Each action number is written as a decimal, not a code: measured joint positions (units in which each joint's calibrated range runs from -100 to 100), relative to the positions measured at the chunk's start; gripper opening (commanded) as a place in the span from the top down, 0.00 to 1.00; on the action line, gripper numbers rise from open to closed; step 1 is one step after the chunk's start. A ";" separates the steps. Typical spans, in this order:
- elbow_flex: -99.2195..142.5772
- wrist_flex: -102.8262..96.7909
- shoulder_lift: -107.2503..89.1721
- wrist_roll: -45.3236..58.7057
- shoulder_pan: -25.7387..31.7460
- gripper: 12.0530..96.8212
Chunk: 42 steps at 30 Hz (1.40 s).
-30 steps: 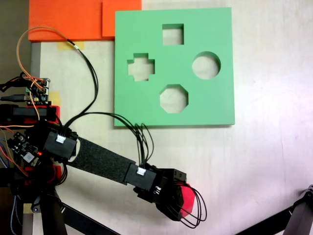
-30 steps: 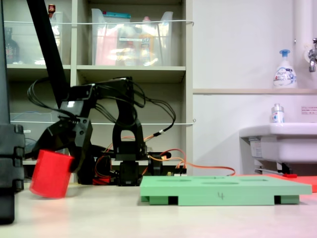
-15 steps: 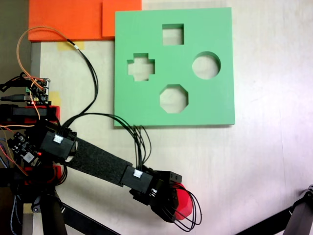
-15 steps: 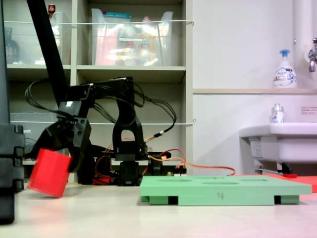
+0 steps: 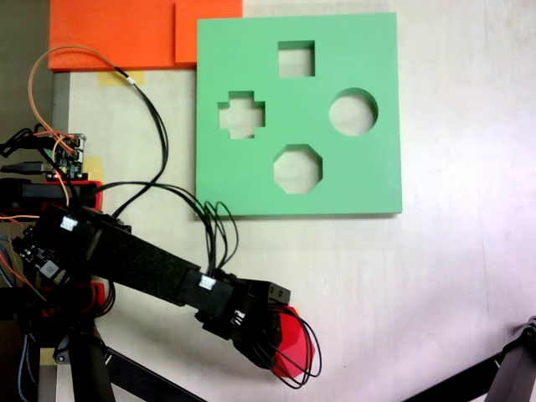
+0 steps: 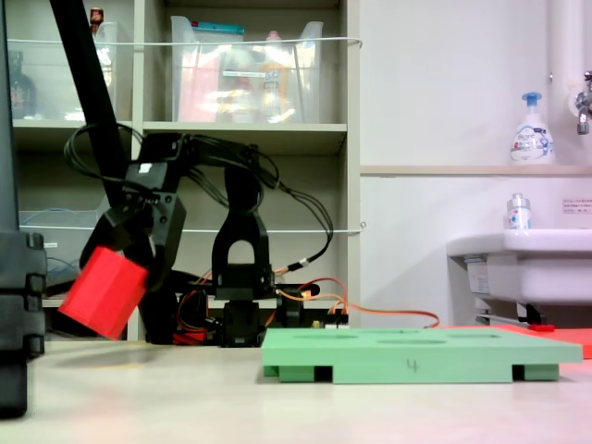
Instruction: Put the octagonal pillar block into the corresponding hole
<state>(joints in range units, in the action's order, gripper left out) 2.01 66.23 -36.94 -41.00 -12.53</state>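
Fixed views show the octagonal pillar block (image 6: pixel 104 291) as a bright red foam prism, matte and clean-edged, and from the side it hangs tilted, its lower end pointing down toward the left of that picture and its upper end tucked up into my gripper (image 6: pixel 129 268). It is clear of the table (image 6: pixel 305 407); a soft shadow lies on the tabletop below it. From above, the block (image 5: pixel 293 337) shows as a red patch at the lower middle of the picture, mostly covered by my black wrist and a loop of black cables (image 5: pixel 219 226), so its eight-sided face cannot be made out there.

My gripper (image 5: pixel 280 343) is pinched on the block: in the side view my black fingers (image 6: pixel 159 242) come down over its upper end and press against it, opened no wider than the block itself. How the far finger sits I cannot tell, since the block and my wrist hide it.

The light-green board (image 5: pixel 368 50) lies flat on the table, well apart from me, toward the top of the view from above. Its corresponding hole (image 5: pixel 297 169), the eight-sided cut-out, sits near the board's lower edge, with the cross-shaped cut-out (image 5: pixel 241 115), the square cut-out (image 5: pixel 296 59) and the round cut-out (image 5: pixel 353 111) around it. In the side view the board (image 6: pixel 416 356) rests to the right of the block.
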 measured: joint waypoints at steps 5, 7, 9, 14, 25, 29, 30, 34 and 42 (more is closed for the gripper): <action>0.00 0.59 -4.65 -1.47 2.64 0.74; 0.00 0.59 -5.34 -2.15 3.91 0.74; 0.00 0.59 -5.61 -2.83 5.23 0.74; 0.00 0.59 -5.75 -4.49 8.64 0.74; -5.00 0.78 -2.33 -9.96 16.02 0.74; -5.00 0.98 -2.33 -11.82 18.12 0.72; -5.00 0.98 -2.33 -12.36 18.56 0.72; -5.10 2.25 -2.33 -14.16 20.61 0.72; -5.00 3.52 -5.34 -16.80 23.64 0.72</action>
<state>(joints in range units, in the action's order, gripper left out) -2.99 69.75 -42.27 -57.80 11.11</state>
